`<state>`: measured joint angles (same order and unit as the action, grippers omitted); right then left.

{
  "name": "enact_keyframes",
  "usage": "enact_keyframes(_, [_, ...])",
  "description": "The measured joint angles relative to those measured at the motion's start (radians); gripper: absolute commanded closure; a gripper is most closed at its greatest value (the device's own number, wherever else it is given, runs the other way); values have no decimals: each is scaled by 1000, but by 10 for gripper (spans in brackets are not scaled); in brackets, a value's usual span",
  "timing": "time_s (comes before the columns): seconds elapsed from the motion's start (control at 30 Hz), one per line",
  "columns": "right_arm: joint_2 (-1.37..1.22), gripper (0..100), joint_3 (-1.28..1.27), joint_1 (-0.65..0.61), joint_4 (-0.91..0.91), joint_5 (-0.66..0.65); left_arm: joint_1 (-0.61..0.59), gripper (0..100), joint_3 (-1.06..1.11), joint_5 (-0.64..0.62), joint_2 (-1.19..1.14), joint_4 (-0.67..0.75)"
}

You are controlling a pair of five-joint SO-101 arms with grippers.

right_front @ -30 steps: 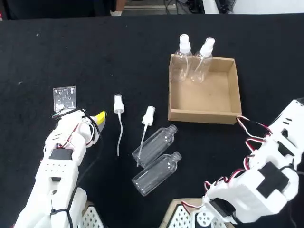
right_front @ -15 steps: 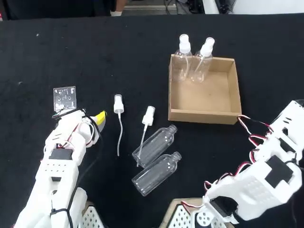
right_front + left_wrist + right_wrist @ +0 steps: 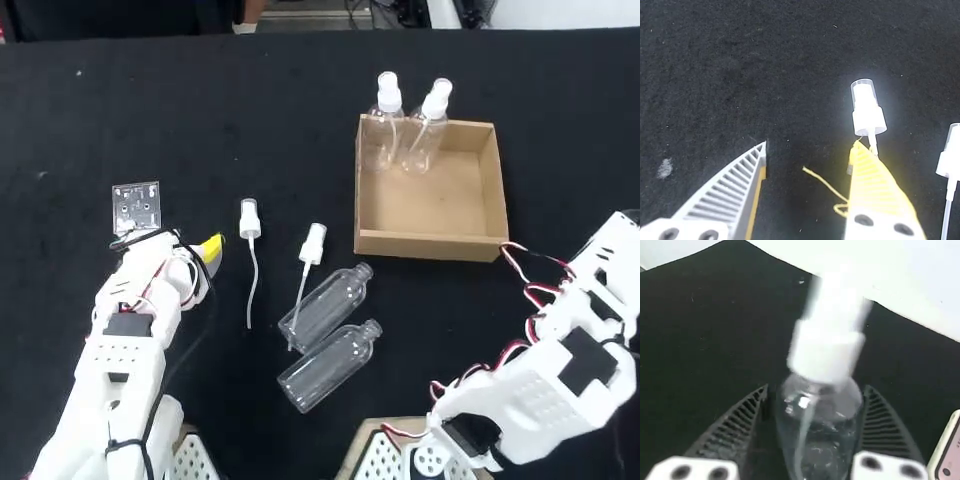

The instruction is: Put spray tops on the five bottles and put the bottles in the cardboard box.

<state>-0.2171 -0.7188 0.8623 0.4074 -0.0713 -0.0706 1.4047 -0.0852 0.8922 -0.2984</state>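
Note:
My right gripper (image 3: 817, 395) is closing on a clear bottle (image 3: 815, 440) that carries a white spray top (image 3: 827, 350); the right arm (image 3: 570, 370) stands at the table's near right. Two capped bottles (image 3: 383, 125) (image 3: 425, 125) lean on the far wall of the cardboard box (image 3: 430, 245). Two uncapped bottles (image 3: 327, 303) (image 3: 330, 365) lie side by side in front of the box. Two loose spray tops (image 3: 249, 220) (image 3: 313, 243) with their tubes lie left of them. My left gripper (image 3: 810, 150) (image 3: 205, 250) is open just short of the nearer spray top (image 3: 867, 112), with nothing between its fingers.
A small shiny square plate (image 3: 137, 205) is fixed to the left arm's wrist. The black cloth's far side is bare. A pale object (image 3: 947, 455) shows at the edge of the right wrist view, and a white surface lies past the table edge.
The right arm has shifted slightly toward the table's right edge. The left arm and the things on the table have not moved.

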Motion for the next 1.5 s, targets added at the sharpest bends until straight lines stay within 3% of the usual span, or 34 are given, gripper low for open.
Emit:
enact_keyframes(0.27, [0, 983, 0, 2, 0, -2, 0, 741, 0, 0, 0, 0])
enact_keyframes(0.57, [14, 988, 0, 3, -2, -2, 0, 741, 0, 0, 0, 0])
enact_keyframes(0.8, [262, 988, -87, -12, -9, 69, 0, 741, 0, 0, 0, 0])
enact_keyframes(0.93, [451, 988, -137, -92, -98, 69, 0, 741, 0, 0, 0, 0])
enact_keyframes(1.2, [778, 987, -137, -345, -446, 75, 0, 741, 12, 0, 0, 0])
enact_keyframes(1.37, [835, 987, -146, -503, -503, 75, 0, 741, 12, 0, 0, 0])
enact_keyframes(1.5, [795, 987, -146, -560, -505, 75, 0, 741, 12, 0, 0, 0])
